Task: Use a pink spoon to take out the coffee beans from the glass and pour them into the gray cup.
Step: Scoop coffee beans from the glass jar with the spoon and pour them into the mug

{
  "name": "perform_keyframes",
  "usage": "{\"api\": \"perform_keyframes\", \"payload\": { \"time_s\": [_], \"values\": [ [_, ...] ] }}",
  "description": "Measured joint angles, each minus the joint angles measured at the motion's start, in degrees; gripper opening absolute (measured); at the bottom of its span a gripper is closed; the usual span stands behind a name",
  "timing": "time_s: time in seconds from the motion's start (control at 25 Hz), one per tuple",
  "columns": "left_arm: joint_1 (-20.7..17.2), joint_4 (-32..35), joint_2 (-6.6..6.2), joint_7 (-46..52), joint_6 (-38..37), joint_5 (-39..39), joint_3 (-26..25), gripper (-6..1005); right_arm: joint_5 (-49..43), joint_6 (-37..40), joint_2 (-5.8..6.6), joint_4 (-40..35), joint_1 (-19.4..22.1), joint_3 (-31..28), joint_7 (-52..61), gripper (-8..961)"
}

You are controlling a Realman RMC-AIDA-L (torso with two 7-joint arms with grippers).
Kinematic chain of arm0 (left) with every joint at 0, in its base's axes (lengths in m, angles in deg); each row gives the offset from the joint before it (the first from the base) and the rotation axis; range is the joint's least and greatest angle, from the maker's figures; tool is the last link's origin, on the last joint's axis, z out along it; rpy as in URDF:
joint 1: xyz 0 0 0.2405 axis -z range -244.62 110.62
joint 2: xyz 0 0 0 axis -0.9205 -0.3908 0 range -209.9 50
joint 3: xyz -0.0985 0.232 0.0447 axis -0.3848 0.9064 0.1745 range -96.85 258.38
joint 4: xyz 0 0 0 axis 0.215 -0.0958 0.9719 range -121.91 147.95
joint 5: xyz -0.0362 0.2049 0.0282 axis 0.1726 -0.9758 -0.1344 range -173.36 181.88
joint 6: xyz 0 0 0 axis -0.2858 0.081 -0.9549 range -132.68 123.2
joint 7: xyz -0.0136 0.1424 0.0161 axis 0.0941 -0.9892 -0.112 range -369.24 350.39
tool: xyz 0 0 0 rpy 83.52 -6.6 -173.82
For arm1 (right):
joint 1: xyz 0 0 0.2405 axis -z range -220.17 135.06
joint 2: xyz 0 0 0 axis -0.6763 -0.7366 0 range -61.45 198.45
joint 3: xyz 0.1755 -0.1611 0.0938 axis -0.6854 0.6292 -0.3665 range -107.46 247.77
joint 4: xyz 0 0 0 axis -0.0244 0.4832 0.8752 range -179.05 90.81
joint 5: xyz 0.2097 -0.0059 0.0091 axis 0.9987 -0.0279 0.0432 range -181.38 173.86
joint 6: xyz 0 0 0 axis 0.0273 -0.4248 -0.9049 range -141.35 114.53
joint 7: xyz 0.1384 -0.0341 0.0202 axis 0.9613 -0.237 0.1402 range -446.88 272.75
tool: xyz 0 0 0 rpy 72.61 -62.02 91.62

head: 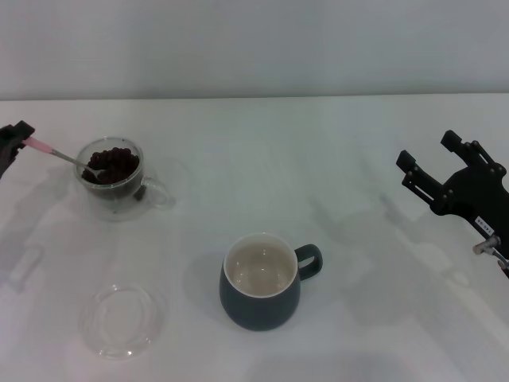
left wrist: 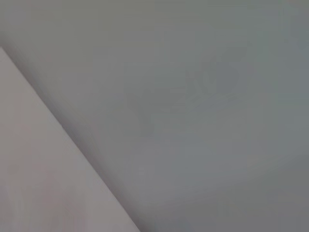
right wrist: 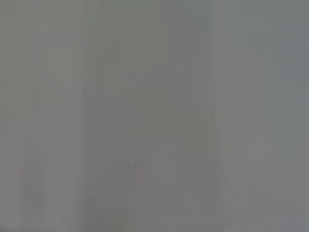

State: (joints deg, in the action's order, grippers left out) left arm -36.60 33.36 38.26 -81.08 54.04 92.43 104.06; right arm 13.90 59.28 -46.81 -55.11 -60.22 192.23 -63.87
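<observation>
The clear glass mug (head: pixel 119 181) stands at the left of the white table, filled with dark coffee beans (head: pixel 113 165). The pink spoon (head: pixel 60 155) slants into it, its metal bowl among the beans and its pink handle end held by my left gripper (head: pixel 17 137) at the left edge of the head view. The gray cup (head: pixel 261 282) with a cream inside stands at the centre front, handle to the right; no beans show in it. My right gripper (head: pixel 429 159) hovers open at the right, away from everything. The wrist views show only blank grey surface.
A shallow clear glass dish (head: pixel 121 320) lies on the table (head: pixel 318 159) at the front left, in front of the glass mug. A grey wall runs behind the table's far edge.
</observation>
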Motion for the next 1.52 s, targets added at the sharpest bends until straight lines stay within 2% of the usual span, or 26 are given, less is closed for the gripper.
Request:
{"api": "perform_keyframes", "payload": {
  "time_s": [0.72, 1.04, 1.28, 1.52],
  "values": [
    [-2.6, -0.1, -0.18, 0.0, 4.4, 4.4, -0.1, 129, 0.0, 0.3, 0.00, -0.2, 0.1, 0.5, 0.1, 875],
    [-3.7, -0.5, -0.41, 2.8, 11.3, 4.5, 0.4, 130, -0.1, 0.3, 0.00, -0.3, 0.1, 0.6, 0.2, 875],
    [-3.3, -0.7, 0.13, 3.6, 15.9, 2.2, 0.7, 130, -0.3, 0.1, 0.00, -0.9, 0.1, 0.6, 0.1, 875],
    [-0.5, -3.4, 0.35, 4.5, 16.4, 1.5, 6.5, 130, -0.3, 0.0, 0.00, -0.9, 0.1, 0.6, 0.0, 875]
  ]
}}
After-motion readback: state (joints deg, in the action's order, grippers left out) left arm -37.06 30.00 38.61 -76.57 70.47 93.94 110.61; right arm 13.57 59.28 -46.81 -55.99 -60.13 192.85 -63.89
